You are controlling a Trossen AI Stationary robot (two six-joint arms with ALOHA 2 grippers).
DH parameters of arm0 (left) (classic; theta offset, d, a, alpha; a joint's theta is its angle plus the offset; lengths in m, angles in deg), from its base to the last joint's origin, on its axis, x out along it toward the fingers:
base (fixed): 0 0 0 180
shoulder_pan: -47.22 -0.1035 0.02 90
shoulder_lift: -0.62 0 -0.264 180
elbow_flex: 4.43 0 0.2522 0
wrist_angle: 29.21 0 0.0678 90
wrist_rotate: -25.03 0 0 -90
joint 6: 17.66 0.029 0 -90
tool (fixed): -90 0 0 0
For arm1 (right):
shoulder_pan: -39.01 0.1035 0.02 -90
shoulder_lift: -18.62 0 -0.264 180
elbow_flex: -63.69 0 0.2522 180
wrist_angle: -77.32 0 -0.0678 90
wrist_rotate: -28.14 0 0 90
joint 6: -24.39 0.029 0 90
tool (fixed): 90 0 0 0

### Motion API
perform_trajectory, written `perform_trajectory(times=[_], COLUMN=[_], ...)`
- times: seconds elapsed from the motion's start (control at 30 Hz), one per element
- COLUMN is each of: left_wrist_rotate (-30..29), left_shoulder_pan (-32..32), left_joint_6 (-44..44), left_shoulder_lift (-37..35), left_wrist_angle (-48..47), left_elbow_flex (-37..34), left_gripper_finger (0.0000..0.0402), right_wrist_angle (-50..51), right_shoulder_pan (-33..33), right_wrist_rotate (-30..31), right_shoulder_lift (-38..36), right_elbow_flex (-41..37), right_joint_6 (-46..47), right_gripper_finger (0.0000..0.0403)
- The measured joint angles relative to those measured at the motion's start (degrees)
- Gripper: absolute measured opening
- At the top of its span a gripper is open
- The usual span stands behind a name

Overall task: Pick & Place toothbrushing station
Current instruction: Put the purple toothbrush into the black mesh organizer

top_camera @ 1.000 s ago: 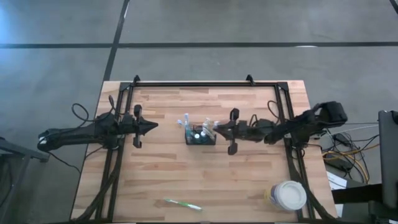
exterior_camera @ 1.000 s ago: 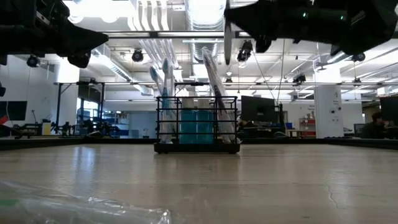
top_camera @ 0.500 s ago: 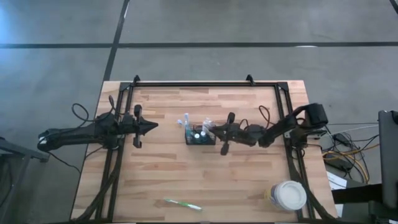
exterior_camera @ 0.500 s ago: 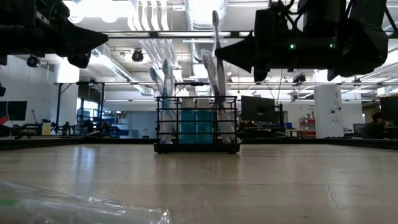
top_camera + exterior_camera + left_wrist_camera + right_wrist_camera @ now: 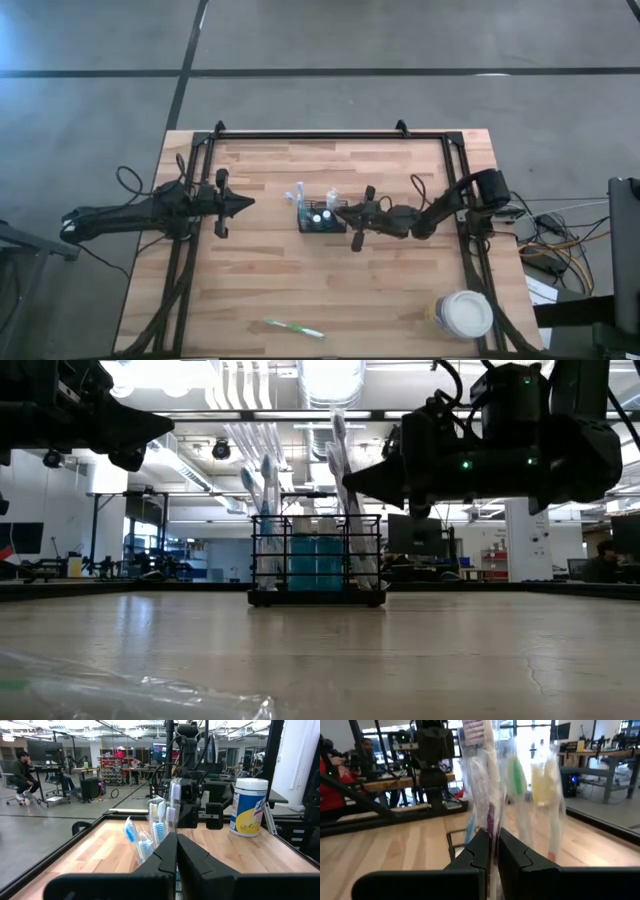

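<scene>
The right gripper (image 5: 349, 216) has its fingers pressed together on a clear-wrapped toothbrush (image 5: 481, 750) that stands upright between them, its head rising above the fingers in the right wrist view; the wrap blurs the colours, so it may be the pink-and-white one, but I cannot be sure. A second ago this gripper was higher up, its tip already over the right edge of the black wire-mesh caddy (image 5: 321, 218); since then the arm has come down, and the gripper tip now sits at the caddy's right edge, with the held brush's lower part already down in the right-hand compartment in the low view (image 5: 338, 450). The caddy itself has not moved: it stands near the middle of the wooden table (image 5: 260, 290), holding the other wrapped toothbrushes (image 5: 262, 485) upright and two white-capped tubes (image 5: 317, 215) inside. The left gripper (image 5: 246, 202) is closed on nothing and waits well to the left of the caddy, in the same place as before. A green toothbrush (image 5: 294, 328) lies flat near the table's front edge, well apart from the caddy, and a large canister of wipes with a white lid (image 5: 465, 313) stands at the front right corner; both are unchanged. People sit at desks in the room beyond.
</scene>
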Motion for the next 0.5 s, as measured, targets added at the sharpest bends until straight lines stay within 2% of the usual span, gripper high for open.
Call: perform_trajectory(times=[0.5], left_wrist_rotate=[0.0], left_shoulder_pan=[0.0], left_joint_6=[0.2], left_shoulder_lift=[0.0], left_wrist_angle=[-0.3], left_elbow_flex=[0.0], left_gripper_finger=[0.001], right_wrist_angle=[-0.9], right_shoulder_pan=[1.8], right_wrist_rotate=[3.0], right_shoulder_lift=[5.0], right_elbow_flex=[0.3], right_joint_6=[-2.1], right_gripper_finger=[0.0013])
